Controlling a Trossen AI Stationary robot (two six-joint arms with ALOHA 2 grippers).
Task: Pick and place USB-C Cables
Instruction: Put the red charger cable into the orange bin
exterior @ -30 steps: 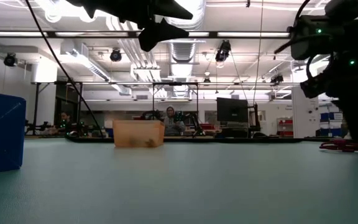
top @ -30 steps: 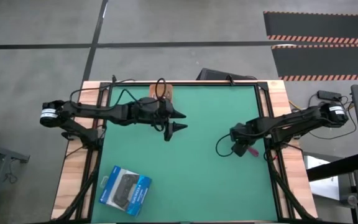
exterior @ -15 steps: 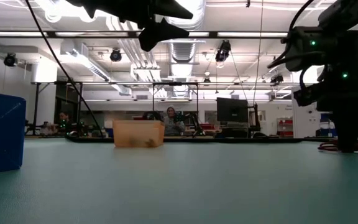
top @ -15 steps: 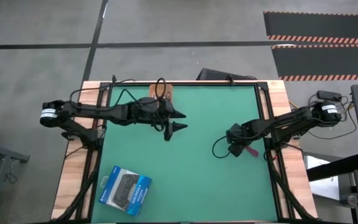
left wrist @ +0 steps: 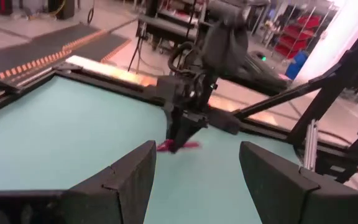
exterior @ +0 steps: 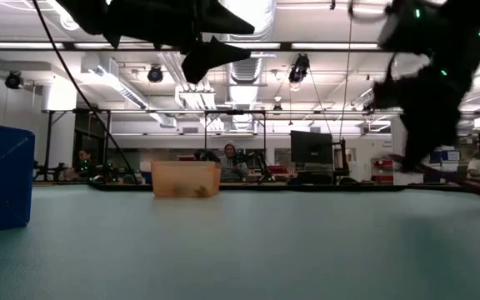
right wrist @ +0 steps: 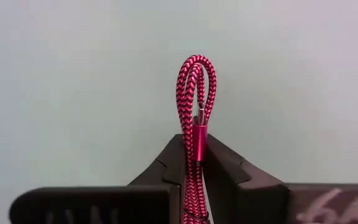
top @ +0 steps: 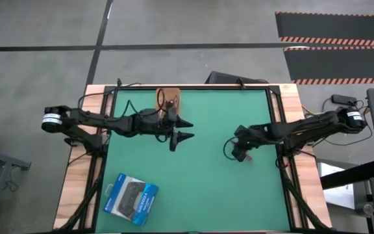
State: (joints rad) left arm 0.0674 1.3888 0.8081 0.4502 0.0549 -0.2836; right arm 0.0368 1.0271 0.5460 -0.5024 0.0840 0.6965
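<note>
Right gripper (right wrist: 196, 163): two dark fingers closed on a magenta-pink braided USB-C cable (right wrist: 195, 93), folded into a narrow loop with its metallic pink plug lying along the loop; the loop stands out past the fingertips over plain green mat. In the high view this gripper (top: 241, 153) sits over the right half of the green table mat (top: 206, 188), with a speck of the pink cable (top: 247, 158) at its tip. In the left wrist view the same gripper (left wrist: 180, 138) points down at the mat with the cable (left wrist: 178, 146) showing pink at its tip, low over the mat; contact cannot be told.

Left gripper (top: 182, 129): two dark pointed fingers spread apart, nothing between them, raised over the upper middle of the mat.

Small orange-brown open container (top: 169, 98): at the far edge of the mat, just beyond the left gripper; dark contents not identifiable.

Blue-and-black rectangular box (top: 131, 198): lying flat near the front left corner, well apart from both grippers.
</note>
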